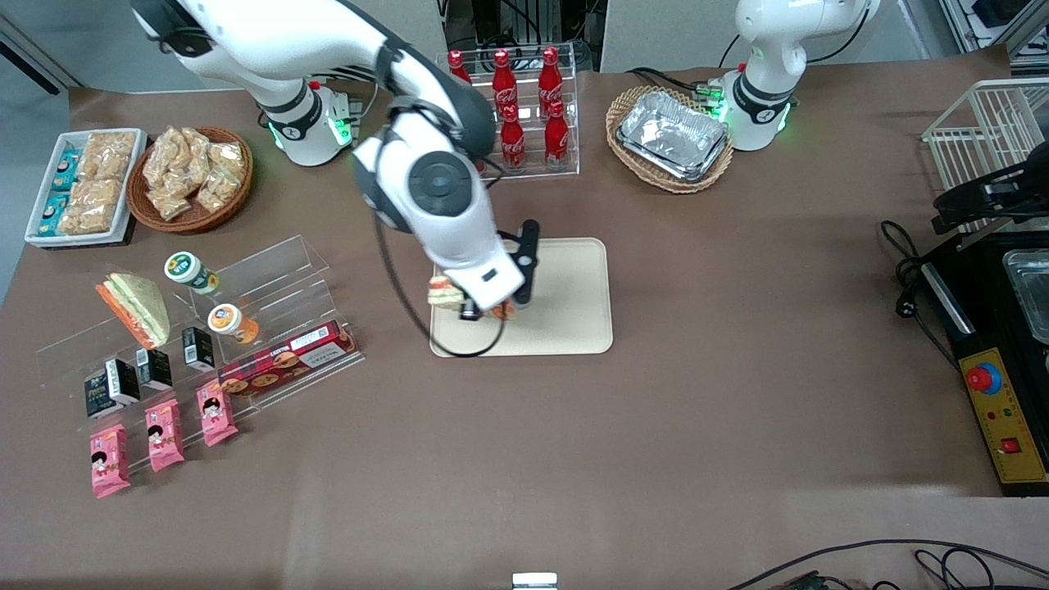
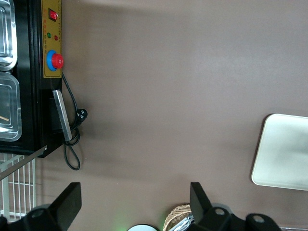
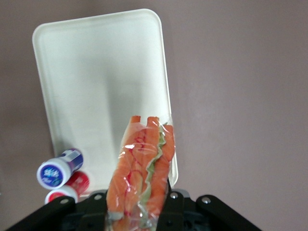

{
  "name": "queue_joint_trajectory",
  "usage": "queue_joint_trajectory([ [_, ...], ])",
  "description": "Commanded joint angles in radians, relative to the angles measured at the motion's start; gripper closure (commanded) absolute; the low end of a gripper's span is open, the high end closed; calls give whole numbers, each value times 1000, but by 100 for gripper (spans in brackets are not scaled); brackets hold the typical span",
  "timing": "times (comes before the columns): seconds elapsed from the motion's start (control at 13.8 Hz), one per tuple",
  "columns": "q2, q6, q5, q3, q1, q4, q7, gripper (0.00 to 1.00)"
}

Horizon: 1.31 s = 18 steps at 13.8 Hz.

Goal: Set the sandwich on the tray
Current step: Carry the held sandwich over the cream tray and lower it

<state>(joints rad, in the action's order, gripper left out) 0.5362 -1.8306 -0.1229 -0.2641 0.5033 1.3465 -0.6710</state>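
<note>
Gripper (image 3: pixel 139 211) closed on the sandwich (image 3: pixel 144 168), wrapped wedge standing out from between the fingers, orange-red and green filling edge showing; held in the air above the tray (image 1: pixel 574 279), over the tray's end nearer the working arm; sandwich (image 1: pixel 442 292) partly hidden by the wrist in the front view; tray bare but for two small lidded bottles at one corner; second wedge (image 1: pixel 139 307) sits on the clear display stand (image 1: pixel 270 270), toward the working arm's end of the table. Judgement: pick-up and carry done; what is left is lowering, letting go, and pulling clear; task well along, not finished.
</note>
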Motion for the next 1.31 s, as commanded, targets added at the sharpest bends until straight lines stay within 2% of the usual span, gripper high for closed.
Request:
queue_joint_trajectory([
  [0.0, 73, -82, -76, -3, 75, 0, -21, 68],
  [0.36, 159, -240, -76, -3, 83, 65, -61, 68],
  [0.58, 168, -337, -110, -1, 98, 132, -64, 68],
  [1.02, 223, -407, -152, 3, 106, 135, -39, 65],
  [1.09, 226, -409, -153, 3, 106, 135, -16, 59],
  [1.23, 231, -412, -155, 3, 106, 135, -7, 38],
])
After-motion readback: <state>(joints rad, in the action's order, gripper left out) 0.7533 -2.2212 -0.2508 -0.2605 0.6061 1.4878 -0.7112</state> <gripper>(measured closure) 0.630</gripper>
